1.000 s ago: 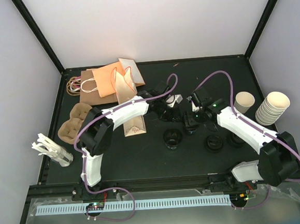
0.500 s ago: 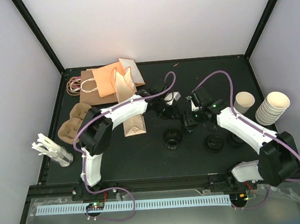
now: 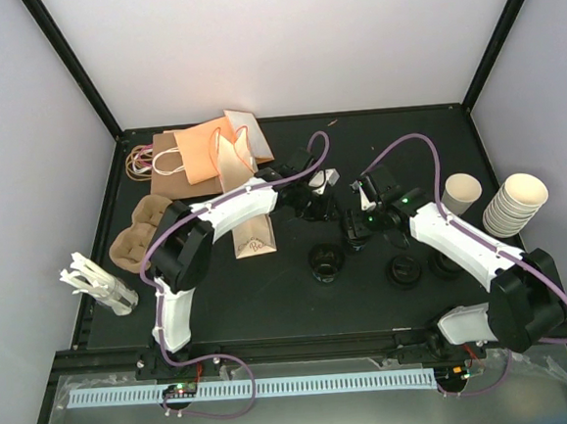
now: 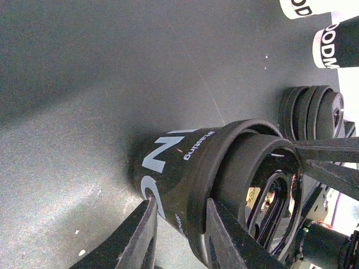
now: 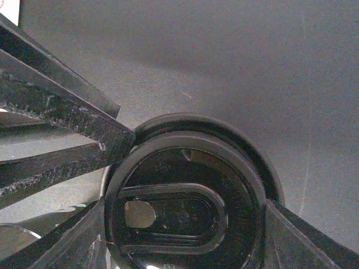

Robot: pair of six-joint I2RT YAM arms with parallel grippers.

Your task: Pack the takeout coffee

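Observation:
A black paper cup (image 4: 174, 162) with white print and a black lid (image 5: 185, 213) sits at the table's middle. My right gripper (image 5: 185, 221) is shut on the lid, one finger on each side of its rim. My left gripper (image 4: 180, 204) comes in from the left with its fingers slightly parted. They straddle the lid's rim, with a gap showing on the cup side. In the top view the left gripper (image 3: 310, 200) and the right gripper (image 3: 356, 228) meet over this cup. The takeout coffee (image 3: 462, 193) is this lidded black cup, between both grippers.
Loose black lids (image 3: 325, 260) (image 3: 403, 269) lie in front of the grippers, and a stack of lids (image 4: 311, 109) lies beside the black cup. White printed cups (image 4: 336, 42) are behind it. A stack of cream cups (image 3: 517, 203) stands right; paper bags (image 3: 210, 154) and a cardboard carrier (image 3: 142, 228) lie left.
My left gripper's fingers have parted wider around the lid's rim, and its wrist has drawn back a little toward the far left. The right arm has not moved.

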